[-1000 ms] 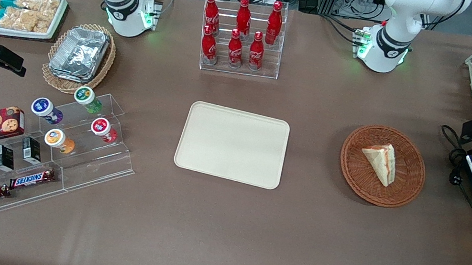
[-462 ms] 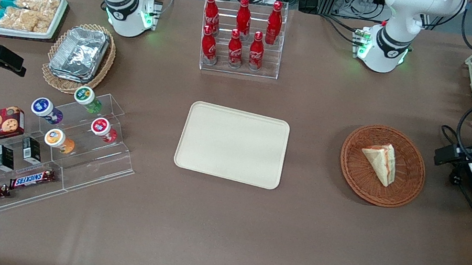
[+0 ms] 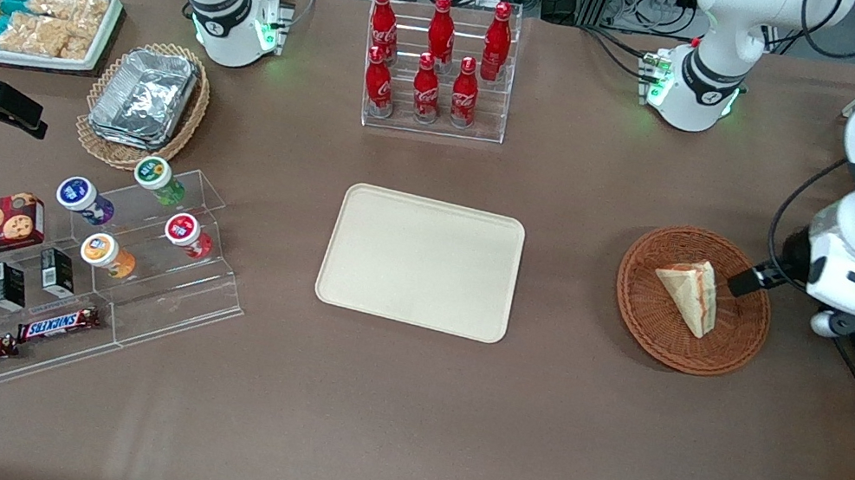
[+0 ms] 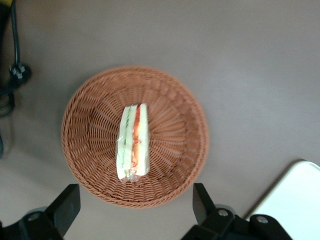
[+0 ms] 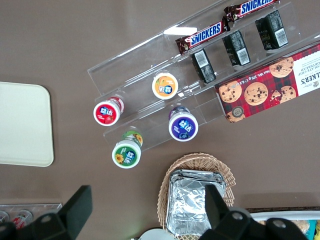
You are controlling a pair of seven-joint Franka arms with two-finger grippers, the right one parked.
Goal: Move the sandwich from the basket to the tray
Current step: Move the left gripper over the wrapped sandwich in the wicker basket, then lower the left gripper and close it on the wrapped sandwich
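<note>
Left tool (image 4: 132,210) spread, hovering above round reddish-brown wicker basket (image 3: 642,318) near worktop's working-arm end; triangular cream sandwich (image 3: 689,294) inside; cream rectangular tray (image 3: 421,261) mid-worktop.

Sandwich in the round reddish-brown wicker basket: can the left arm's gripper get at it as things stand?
Probably yes. The triangular cream-bread sandwich lies alone and wrapped in clear plastic in the round reddish-brown wicker basket. The gripper hangs above the basket's edge, fingers open, with nothing between.

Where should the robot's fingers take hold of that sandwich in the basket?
Probably from above, across the two flat bread faces of the sandwich: it stands on edge in the basket, filling stripe upward. The gripper hovers above the basket, fingers open wide.
</note>
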